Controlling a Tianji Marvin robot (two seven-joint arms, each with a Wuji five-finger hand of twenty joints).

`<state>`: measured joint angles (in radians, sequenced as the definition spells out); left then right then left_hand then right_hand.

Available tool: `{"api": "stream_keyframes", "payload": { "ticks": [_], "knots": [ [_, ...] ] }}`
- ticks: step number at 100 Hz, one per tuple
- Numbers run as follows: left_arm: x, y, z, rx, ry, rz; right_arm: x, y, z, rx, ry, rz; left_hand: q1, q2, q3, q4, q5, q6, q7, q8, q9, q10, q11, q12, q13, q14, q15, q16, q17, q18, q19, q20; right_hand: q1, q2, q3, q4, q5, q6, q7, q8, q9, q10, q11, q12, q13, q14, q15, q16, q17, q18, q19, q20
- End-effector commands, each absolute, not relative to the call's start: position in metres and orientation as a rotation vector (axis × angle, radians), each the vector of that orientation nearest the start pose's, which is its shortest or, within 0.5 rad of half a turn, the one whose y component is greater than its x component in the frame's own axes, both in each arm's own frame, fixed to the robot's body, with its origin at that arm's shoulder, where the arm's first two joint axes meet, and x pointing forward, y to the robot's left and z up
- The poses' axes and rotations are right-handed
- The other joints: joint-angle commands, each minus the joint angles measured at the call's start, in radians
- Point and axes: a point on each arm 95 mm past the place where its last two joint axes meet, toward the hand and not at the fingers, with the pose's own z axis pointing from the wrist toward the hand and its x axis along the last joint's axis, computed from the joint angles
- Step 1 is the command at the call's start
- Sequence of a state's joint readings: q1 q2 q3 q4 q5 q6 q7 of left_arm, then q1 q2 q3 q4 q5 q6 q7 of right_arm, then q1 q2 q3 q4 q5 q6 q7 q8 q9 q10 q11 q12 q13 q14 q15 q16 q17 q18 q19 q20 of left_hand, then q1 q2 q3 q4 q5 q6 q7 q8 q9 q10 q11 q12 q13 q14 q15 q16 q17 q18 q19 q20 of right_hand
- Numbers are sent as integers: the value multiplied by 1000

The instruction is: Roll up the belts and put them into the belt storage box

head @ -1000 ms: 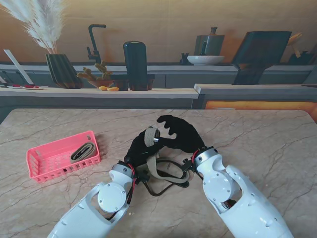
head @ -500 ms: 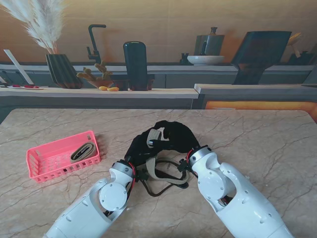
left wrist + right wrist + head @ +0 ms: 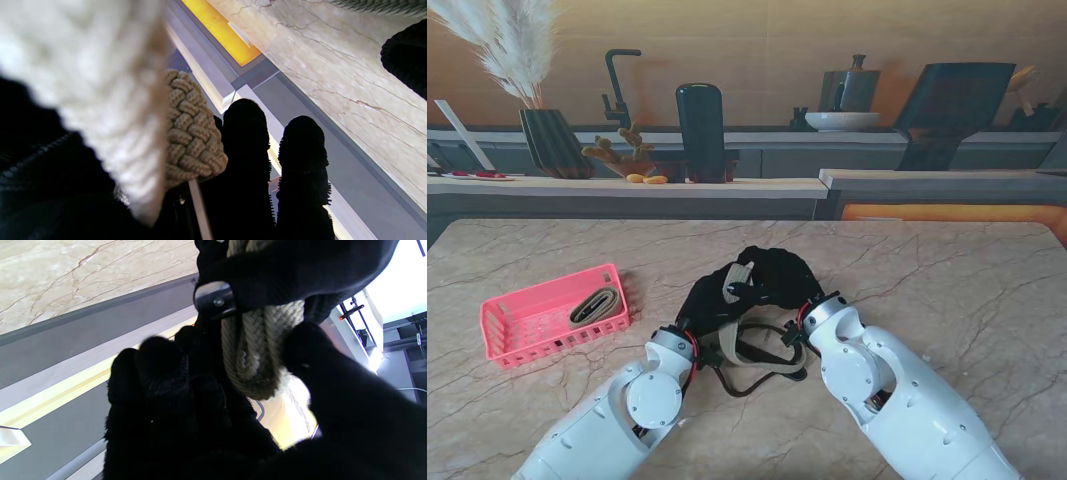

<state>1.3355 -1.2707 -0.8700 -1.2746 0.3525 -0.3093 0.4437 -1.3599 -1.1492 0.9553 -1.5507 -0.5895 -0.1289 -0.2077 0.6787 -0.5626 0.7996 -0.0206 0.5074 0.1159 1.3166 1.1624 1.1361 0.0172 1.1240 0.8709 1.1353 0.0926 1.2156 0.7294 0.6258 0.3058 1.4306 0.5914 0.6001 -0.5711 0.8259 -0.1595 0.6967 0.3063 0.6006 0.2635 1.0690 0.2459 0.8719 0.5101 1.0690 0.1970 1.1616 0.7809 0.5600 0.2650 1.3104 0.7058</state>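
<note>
At the far left of the marble table (image 3: pixel 947 280) sits the pink belt storage box (image 3: pixel 517 345), with one rolled belt (image 3: pixel 594 305) already lying in it, well apart from our hands. Moving right, our left hand (image 3: pixel 710 300) is closed on the woven belt (image 3: pixel 739 278) we are working, its black-gloved fingers wrapped round the start of the coil, and just beside it our right hand (image 3: pixel 782 280) is also clamped on that coil from the other side, the two hands touching over the middle of the table. The loose tail (image 3: pixel 757 360) of the belt hangs and loops on the table nearer to us, between the two wrists. We judge this belt to be light, soft and floppy, braided so it grips the gloves rather than slipping, yet springy enough to unwind if the coil is let go; the best hold seems to be across the flat sides of the coil, with the tail fed in under light tension. The stand view shows where the box and the tail lie but hides the coil behind our fingers. The left wrist view shows the braid (image 3: pixel 190 133) up close beside two fingers (image 3: pixel 247 146), and the right wrist view alone shows the stacked turns (image 3: pixel 253 353) and a metal fitting (image 3: pixel 215 300) pinned beneath a finger.
</note>
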Motion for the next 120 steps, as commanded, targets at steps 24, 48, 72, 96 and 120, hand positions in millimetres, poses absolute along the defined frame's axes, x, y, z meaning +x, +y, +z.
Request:
{"api": "stream_keyframes", "payload": {
  "ticks": [24,48,72,96,120],
  "knots": [
    [422,-116,-338,-1549,914,-2315,409,106,-283,1303,1314,2131,1,92,-108,-26,-131,33,-281,-323,-132,13,-24,-7,-143,98,-103,-18,-177,24,-57,37,183,7,79,-65,179,-434,397,31,102,-83,-118,-50,41,-20,-145,-57,-2,-36,5,-25],
    [422,-114,-340,-1546,995,-2321,408,93,-263,1395,1189,2165,-93,120,-222,-19,-284,10,-716,-600,-565,120,-515,-252,-501,151,-420,-17,-434,43,-271,23,179,38,62,-66,155,-476,400,69,108,-120,-175,-64,32,-44,-251,-100,-14,-63,-24,-26],
    [422,-114,-341,-1555,1016,-2359,411,79,-245,1634,1075,2159,-86,126,-209,-19,-277,-26,-750,-612,-635,106,-608,-330,-585,110,-549,-53,-462,-3,-342,-14,185,34,62,-64,156,-465,403,78,116,-111,-177,-62,24,-37,-258,-98,-29,-65,-34,-22],
    [418,-116,-341,-1699,984,-2399,416,70,-238,1749,960,2154,-8,177,-164,-20,-103,-45,-612,-537,-370,85,-537,-329,-369,75,-494,-56,-306,-54,-294,2,174,36,61,-66,154,-482,401,82,115,-121,-176,-60,16,-46,-251,-91,-33,-73,-37,-15],
    [411,-122,-340,-1883,937,-2449,417,72,-243,1765,960,2178,249,145,-175,-84,29,-119,-415,-565,-125,72,-538,-219,-207,65,-371,-80,-179,-71,-183,-15,162,54,45,-69,140,-507,399,88,106,-143,-176,-59,-2,-67,-256,-89,-45,-81,-52,-14]
  ]
}}
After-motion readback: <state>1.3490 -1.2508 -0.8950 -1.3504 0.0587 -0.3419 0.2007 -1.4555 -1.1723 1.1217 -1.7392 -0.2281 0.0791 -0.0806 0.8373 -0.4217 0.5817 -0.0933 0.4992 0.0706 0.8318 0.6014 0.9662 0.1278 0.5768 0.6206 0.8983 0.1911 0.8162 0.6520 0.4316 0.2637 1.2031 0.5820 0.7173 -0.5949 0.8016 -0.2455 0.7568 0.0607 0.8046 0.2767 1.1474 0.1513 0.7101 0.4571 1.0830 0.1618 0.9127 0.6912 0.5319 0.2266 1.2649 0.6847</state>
